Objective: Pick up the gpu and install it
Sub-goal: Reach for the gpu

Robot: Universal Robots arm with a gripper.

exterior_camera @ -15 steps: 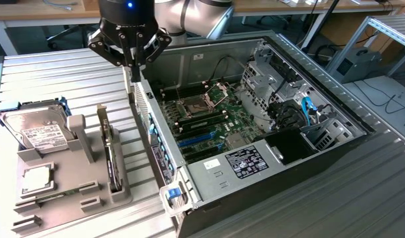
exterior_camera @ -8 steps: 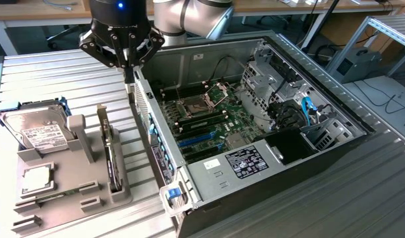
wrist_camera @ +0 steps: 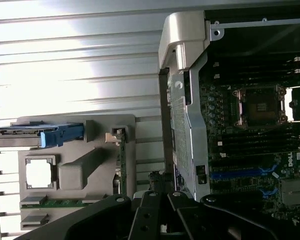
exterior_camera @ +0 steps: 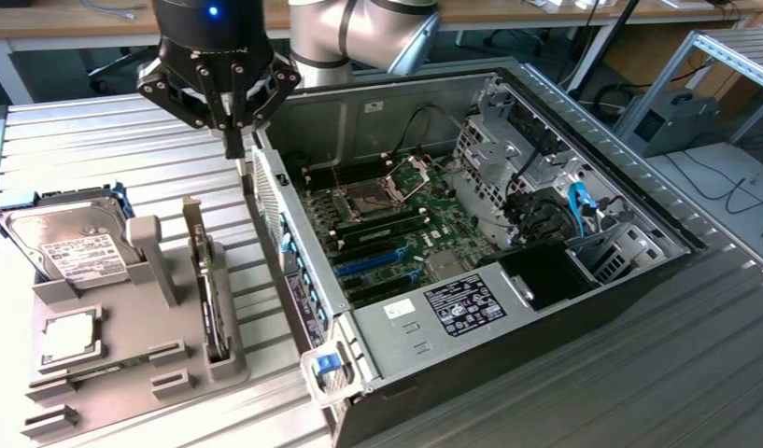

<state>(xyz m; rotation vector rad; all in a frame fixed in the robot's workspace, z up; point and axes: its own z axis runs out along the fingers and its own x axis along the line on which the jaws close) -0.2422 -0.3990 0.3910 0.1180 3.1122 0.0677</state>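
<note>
Gripper (exterior_camera: 238,149), jaws fully closed on nothing, hangs over the worktop (exterior_camera: 107,149) beside the far corner of the open computer case (exterior_camera: 543,373); the gpu (exterior_camera: 206,289) stands on edge in the grey holder (exterior_camera: 157,271), nearer and slightly to the exterior view's left, its long axis running near-to-far.

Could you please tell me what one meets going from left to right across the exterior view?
Hard drive → gpu → motherboard → blue cables.
</note>
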